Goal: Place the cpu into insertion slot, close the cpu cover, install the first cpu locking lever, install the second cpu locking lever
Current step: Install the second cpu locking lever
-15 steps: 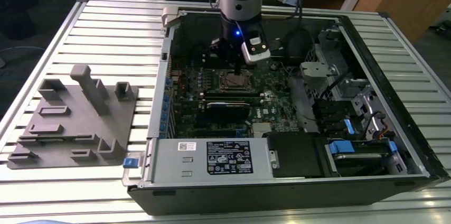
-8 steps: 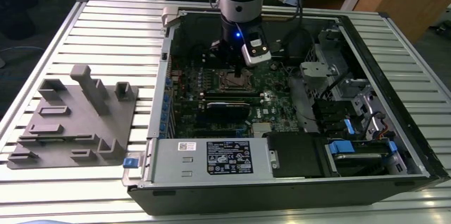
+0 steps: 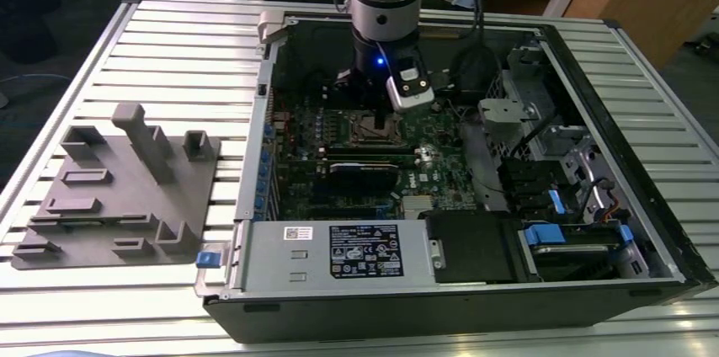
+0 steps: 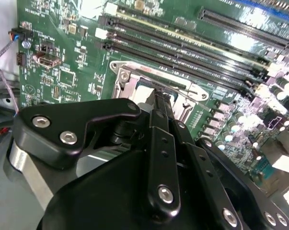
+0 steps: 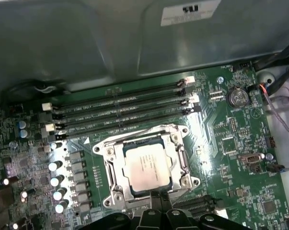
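In the first wrist view the cpu (image 5: 146, 166) lies flat in the insertion slot (image 5: 116, 194), its silver top facing up. The cpu cover (image 5: 179, 155) lies down around it as a metal frame. A thin lever wire (image 4: 158, 80) runs along one side of the socket. My gripper (image 4: 158, 97) is shut with nothing in it, and its tips hover at the socket's edge. In the exterior view the gripper (image 3: 385, 124) hangs straight down over the socket (image 3: 365, 131) inside the open computer case.
Long black memory slots (image 5: 120, 112) run beside the socket. A coin battery (image 5: 237, 97) sits on the green board. The case holds a power supply (image 3: 337, 252) and drive bays (image 3: 561, 205). A grey fixture plate (image 3: 124, 189) lies on the table at the exterior view's left.
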Controlling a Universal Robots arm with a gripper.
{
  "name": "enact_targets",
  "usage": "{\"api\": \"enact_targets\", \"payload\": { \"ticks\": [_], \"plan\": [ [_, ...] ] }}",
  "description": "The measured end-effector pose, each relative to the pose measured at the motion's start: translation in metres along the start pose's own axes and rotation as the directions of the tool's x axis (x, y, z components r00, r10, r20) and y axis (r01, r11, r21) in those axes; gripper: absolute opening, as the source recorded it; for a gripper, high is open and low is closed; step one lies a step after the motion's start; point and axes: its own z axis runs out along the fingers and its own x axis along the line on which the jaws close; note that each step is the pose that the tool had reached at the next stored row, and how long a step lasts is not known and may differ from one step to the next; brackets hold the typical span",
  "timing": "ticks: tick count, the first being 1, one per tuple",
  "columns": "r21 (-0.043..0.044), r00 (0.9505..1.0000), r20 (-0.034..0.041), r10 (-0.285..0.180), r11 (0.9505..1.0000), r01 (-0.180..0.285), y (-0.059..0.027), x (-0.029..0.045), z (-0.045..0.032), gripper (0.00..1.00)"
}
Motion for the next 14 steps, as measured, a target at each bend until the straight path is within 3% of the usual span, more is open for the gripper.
{"api": "enact_targets", "payload": {
  "ticks": [8, 14],
  "plan": [
    [0.0008, 1.0, -0.0011, 0.0, 1.0, 0.0, -0.0009, -0.0011, -0.0029, 0.11],
    [-0.0002, 1.0, -0.0014, 0.0, 1.0, 0.0, -0.0123, -0.0039, -0.0035, 0.11]
  ]
}}
